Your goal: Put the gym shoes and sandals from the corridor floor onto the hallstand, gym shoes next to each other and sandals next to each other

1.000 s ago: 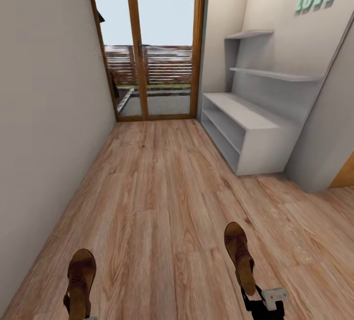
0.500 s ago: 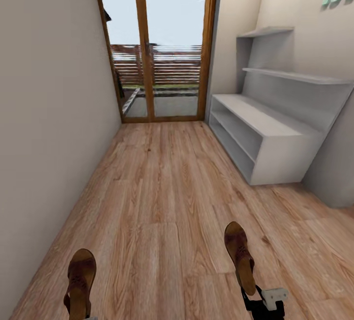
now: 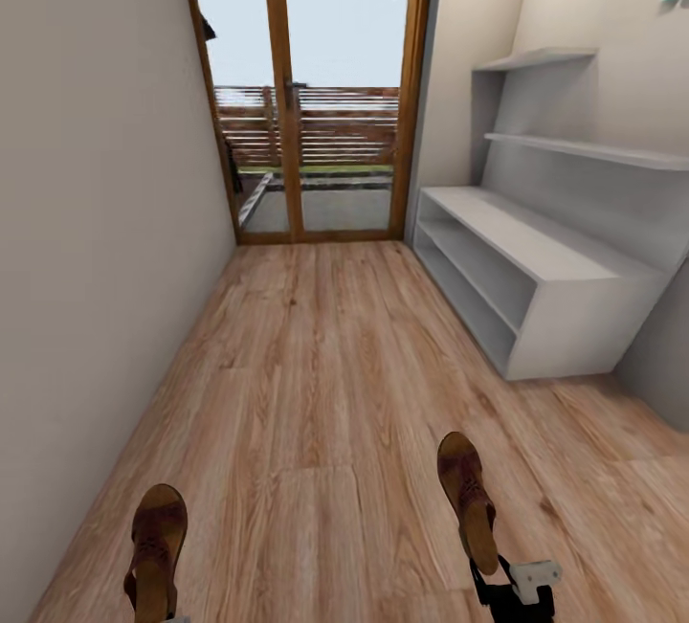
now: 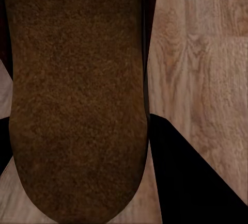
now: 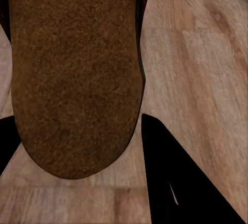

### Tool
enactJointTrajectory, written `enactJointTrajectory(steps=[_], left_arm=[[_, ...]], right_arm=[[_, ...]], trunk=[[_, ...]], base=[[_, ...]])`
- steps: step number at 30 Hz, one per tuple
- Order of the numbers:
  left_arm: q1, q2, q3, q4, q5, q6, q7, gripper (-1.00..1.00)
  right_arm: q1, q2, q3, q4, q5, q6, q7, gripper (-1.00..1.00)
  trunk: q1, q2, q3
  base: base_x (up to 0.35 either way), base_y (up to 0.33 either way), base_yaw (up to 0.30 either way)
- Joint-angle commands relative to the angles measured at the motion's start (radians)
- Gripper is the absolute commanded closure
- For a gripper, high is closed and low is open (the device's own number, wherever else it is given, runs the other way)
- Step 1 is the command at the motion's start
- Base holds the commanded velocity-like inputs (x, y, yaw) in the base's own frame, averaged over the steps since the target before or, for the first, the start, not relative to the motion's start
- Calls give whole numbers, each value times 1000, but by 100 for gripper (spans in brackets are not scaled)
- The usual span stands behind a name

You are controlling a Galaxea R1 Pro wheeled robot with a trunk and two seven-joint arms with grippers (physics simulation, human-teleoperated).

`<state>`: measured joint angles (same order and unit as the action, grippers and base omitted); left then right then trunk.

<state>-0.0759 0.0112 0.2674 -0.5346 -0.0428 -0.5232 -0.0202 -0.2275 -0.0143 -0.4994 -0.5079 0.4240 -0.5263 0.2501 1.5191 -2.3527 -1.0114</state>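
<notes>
I hold one brown sandal in each hand above the corridor floor [image 3: 325, 365]. The left sandal [image 3: 156, 546] rises from my left gripper [image 3: 158, 615] at the picture's lower edge. My right gripper [image 3: 496, 577] is shut on the heel end of the right sandal [image 3: 467, 499]. In the left wrist view the sandal's dark brown sole [image 4: 77, 95] lies between dark fingers [image 4: 196, 182]. The right wrist view shows the other sole [image 5: 77, 74] the same way. The light-grey hallstand [image 3: 536, 250] stands ahead against the right wall, its shelves bare. The gym shoes are out of view.
A plain wall [image 3: 96, 221] runs along the left side. A wood-framed glass door [image 3: 306, 87] closes the corridor's far end. Open plank floor stretches between me and the hallstand.
The camera has moved forward and turned left, so the hallstand has slid right and looks nearer. Both sandals stay in my grippers at the same places in the picture.
</notes>
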Motion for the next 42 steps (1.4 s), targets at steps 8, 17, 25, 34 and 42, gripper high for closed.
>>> enactJointTrajectory(steps=[8, 17, 25, 34, 42], left_arm=[[-1, 0, 4, 1, -8, -3, -1, 100], [-1, 0, 4, 1, -8, -3, -1, 100], [-1, 0, 4, 2, -9, -3, -1, 100], [-1, 0, 4, 2, -9, -3, -1, 100], [-1, 0, 4, 2, -8, -3, -1, 100]], right_arm=[[-1, -2, -8, -1, 1, -1, 13, 100], [-1, -3, -8, -1, 2, -3, 13, 100], [-1, -1, -8, 0, 4, -3, 12, 100], [-1, 0, -8, 0, 5, -3, 12, 100], [-1, 0, -8, 2, 5, -3, 12, 100]], trunk=[[0, 0, -1], [0, 0, -1], [0, 0, -1], [0, 0, -1], [0, 0, -1]], base=[[340, 89, 0], [340, 77, 0], [340, 9, 0], [340, 0, 0], [340, 0, 0]])
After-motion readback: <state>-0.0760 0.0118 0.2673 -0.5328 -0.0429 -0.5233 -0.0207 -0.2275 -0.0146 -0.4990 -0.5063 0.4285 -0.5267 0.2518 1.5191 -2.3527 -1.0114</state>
